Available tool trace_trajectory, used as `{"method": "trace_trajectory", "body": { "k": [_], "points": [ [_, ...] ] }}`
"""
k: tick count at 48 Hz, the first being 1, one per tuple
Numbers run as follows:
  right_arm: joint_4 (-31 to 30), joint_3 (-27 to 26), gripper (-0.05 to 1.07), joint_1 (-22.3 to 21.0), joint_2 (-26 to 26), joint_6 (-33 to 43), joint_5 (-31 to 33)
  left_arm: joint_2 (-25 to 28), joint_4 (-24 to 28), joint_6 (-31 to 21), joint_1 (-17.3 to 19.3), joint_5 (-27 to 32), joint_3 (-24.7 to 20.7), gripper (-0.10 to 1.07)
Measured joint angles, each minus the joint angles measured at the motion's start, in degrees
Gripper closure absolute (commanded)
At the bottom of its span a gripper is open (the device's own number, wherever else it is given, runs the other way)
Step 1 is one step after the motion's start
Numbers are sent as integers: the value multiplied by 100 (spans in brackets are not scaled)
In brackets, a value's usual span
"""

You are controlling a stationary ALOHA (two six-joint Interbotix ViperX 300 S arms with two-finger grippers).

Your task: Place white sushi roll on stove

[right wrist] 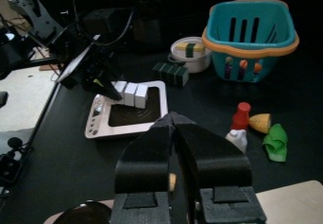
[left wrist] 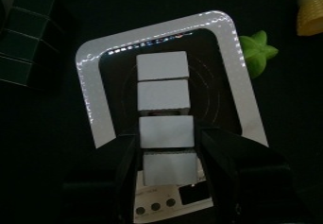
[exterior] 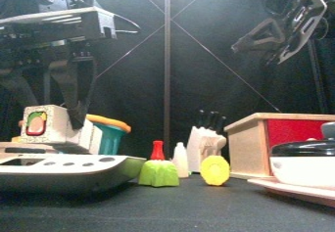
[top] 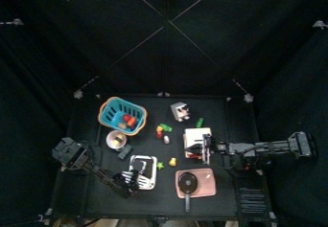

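Left gripper [left wrist: 171, 166] hangs directly over the flat white rounded-rectangle toy stove [left wrist: 101, 86], jaws apart, straddling a line of white sushi roll pieces [left wrist: 164, 95] that lies along the stove's dark face (pink patch not visible from this wrist).

Right gripper [right wrist: 183, 157] raised at the table's right side, jaws together, holding nothing.

Teal slatted plastic basket [right wrist: 250, 34] stands well apart from the stove, at the table's far left. Green leafy toy vegetable [left wrist: 258, 50] lies just beside the stove.
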Motion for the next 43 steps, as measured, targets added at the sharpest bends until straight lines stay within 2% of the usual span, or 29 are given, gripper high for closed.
{"method": "trace_trajectory", "body": {
  "k": [21, 35, 43],
  "points": [
    [0, 0, 100, -18, 9, 0, -9, 0, 176, -97, 79, 18, 0, 23],
    [0, 0, 100, 0, 35, 9, -9, -26, 264, -1178, 79, -44, 308, 23],
    [0, 0, 100, -9, 62, 0, 0, -26, 316, -1310, 70, -237, 325, 23]
  ]
}}
